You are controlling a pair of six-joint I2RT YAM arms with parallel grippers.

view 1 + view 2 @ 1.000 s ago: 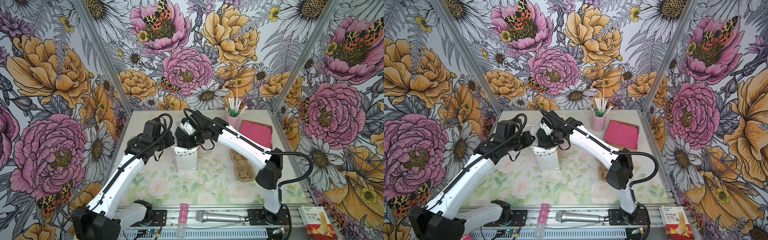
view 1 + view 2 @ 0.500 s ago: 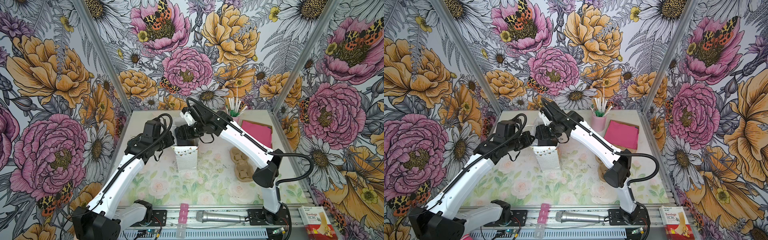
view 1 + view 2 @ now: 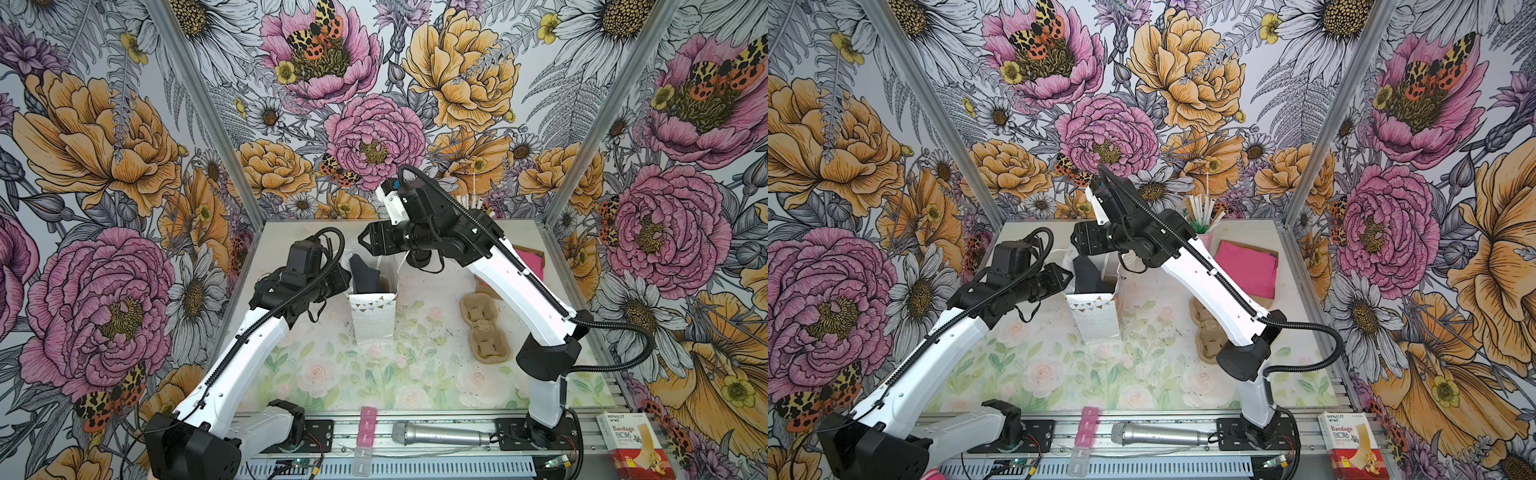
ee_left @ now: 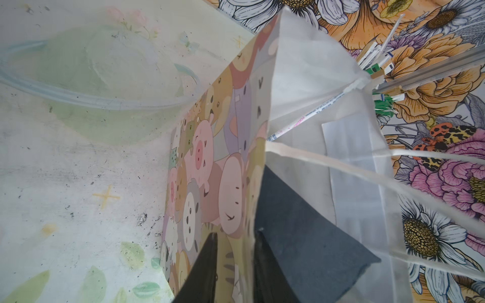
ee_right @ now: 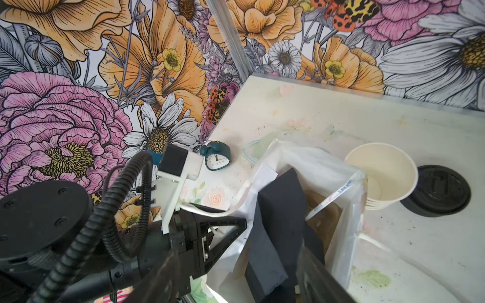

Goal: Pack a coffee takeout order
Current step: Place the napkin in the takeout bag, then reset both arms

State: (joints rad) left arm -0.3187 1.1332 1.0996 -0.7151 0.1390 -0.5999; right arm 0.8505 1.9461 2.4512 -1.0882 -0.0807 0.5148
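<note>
Packed so far: black napkin [image 3: 363,274] standing in paper bag [image 3: 372,316], frame centre; wrapped straw & a brown item also in.
L gripper [image 4: 236,232], left of bag, straddles its wall w/ jaws parted, not pinching, prob. to keep the mouth wide. R gripper [image 3: 362,243] hangs above the far rim, spread & empty. Just behind bag: white cup [image 5: 383,175] & black lid [image 5: 438,190] on table, handy for R arm.

Lighting's bright, soft and even, hardly any shadows on the table [image 3: 332,382]. Both top views are sharp, walls bowing a bit at the edges. Wrist views are softer: the left gripper [image 4: 236,232] is a dark blur up close, and the bag [image 4: 315,65] looks washed out inside.
</note>
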